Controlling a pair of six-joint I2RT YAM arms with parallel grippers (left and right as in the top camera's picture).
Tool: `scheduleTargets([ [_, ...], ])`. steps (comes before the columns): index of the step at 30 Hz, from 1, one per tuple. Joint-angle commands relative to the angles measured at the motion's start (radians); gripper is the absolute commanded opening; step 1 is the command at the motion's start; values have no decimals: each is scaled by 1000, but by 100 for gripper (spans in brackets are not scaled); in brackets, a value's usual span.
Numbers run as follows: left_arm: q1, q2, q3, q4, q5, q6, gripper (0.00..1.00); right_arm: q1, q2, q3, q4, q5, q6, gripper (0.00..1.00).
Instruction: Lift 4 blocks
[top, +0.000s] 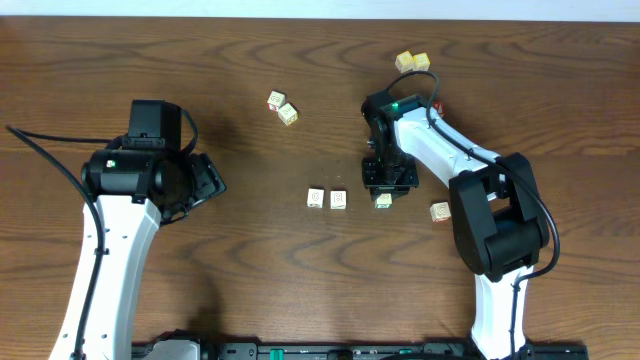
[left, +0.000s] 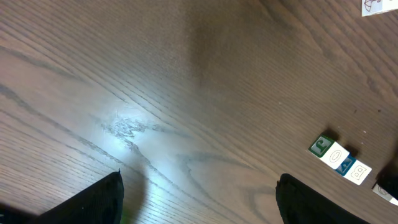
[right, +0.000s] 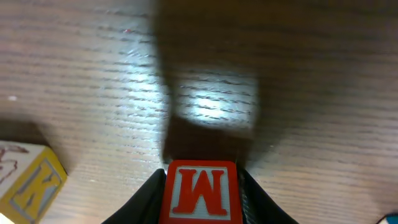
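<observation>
Dark wood-grain table (top: 300, 290) is carrying scattered pale blocks (top: 315, 197), two sitting side by side at frame centre, while the right gripper (right: 202, 182) is clamping an M-printed block (right: 200, 194) just right of them and the left gripper (left: 199, 190) is hanging wide open at centre left.

The desk (top: 250, 270) is a dark brown wood-grain surface, with the grain running left to right in the overhead view. Reference landmark: the red-faced cube (top: 437, 105), of which only a small red part shows from above. One pair of yellow-topped cubes (top: 412, 62) sits beyond the landmark, toward the far desk edge and slightly to its left; the two cubes touch side by side. A second pair of cubes with yellowish tops (top: 283, 107) lies well to the left of the landmark at about the same depth, set diagonally and meeting at a corner. In the left wrist view a pale glare patch (left: 127, 124) marks the desk.
</observation>
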Motion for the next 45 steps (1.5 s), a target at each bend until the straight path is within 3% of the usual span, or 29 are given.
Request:
scheduleTargets([
  [1, 4, -2, -7, 0, -2, -1, 79, 1, -1, -3, 2, -20, -195, 22],
  [6, 4, -2, -7, 0, -2, -1, 79, 17, -1, -3, -9, -19, -371, 25],
  [23, 4, -2, -7, 1, -2, -1, 79, 56, -1, 1, 87, 0, -746, 33],
  [31, 4, -2, -7, 1, -2, -1, 79, 95, -1, 22, 64, 98, -791, 49],
  [33, 4, -2, -7, 3, -2, -1, 79, 100, -1, 46, 43, 97, -764, 58],
  [39, 4, -2, -7, 5, -2, -1, 79, 97, -1, 194, -10, 105, -574, 66],
  [43, 4, -2, -7, 3, -2, -1, 79, 70, -1, 313, -61, 136, -324, 78],
  [44, 4, -2, -7, 0, -2, -1, 79, 42, -1, 348, -88, 80, -80, 80],
  [45, 4, -2, -7, 1, -2, -1, 79, 32, -1, 345, -100, 35, 10, 81],
])
